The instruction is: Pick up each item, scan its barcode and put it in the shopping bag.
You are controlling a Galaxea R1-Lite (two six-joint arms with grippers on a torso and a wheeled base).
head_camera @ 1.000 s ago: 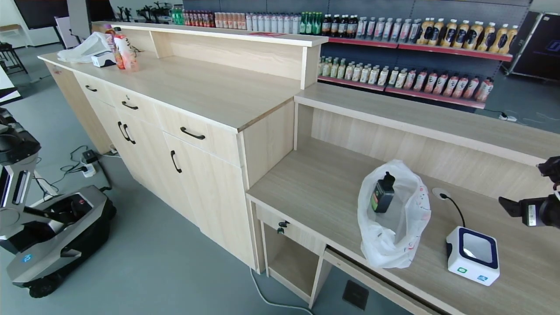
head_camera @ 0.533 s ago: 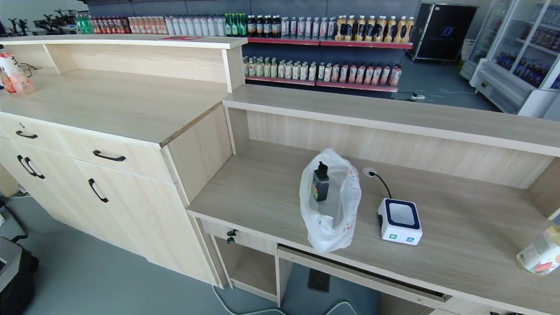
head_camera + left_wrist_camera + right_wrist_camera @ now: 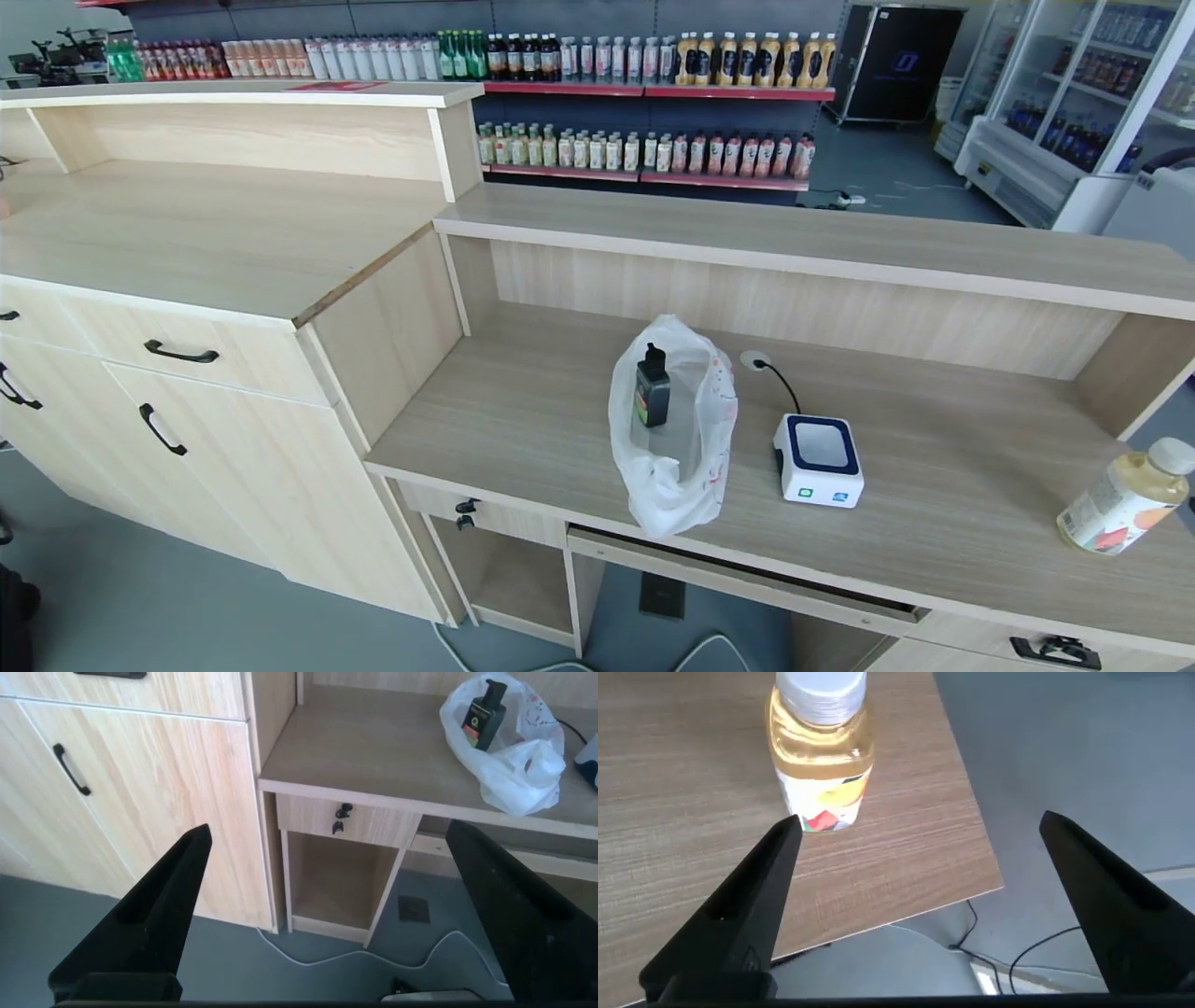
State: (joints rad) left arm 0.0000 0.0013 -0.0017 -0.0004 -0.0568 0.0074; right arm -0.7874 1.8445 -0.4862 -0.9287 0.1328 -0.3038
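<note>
While one dark bottle [image 3: 652, 399] already stands inside the shopping bag [image 3: 674, 467], at nine o'clock from the scanner [image 3: 818, 459], the juice bottle [image 3: 1125, 499] remains on the counter [image 3: 943, 448] at four o'clock, apparently unscanned. Left gripper [image 3: 329, 831] and right gripper [image 3: 920, 821]: jaws apart, empty.

Head camera swung right over the last 1.0 s: the whole frame shifted, with nothing on the counter [image 3: 934, 509] itself displaced. Shopping bag [image 3: 672, 448] and scanner [image 3: 819, 459] now sit mid-frame, from right of frame 1.0 s ago. Juice bottle [image 3: 1125, 499] at the counter's right end was cut by the frame edge 0.5 s ago and is now fully in frame. Glass-door fridges [image 3: 1055, 112] have come further in at upper right, and the tall counter [image 3: 187, 233] has slid toward the left edge
</note>
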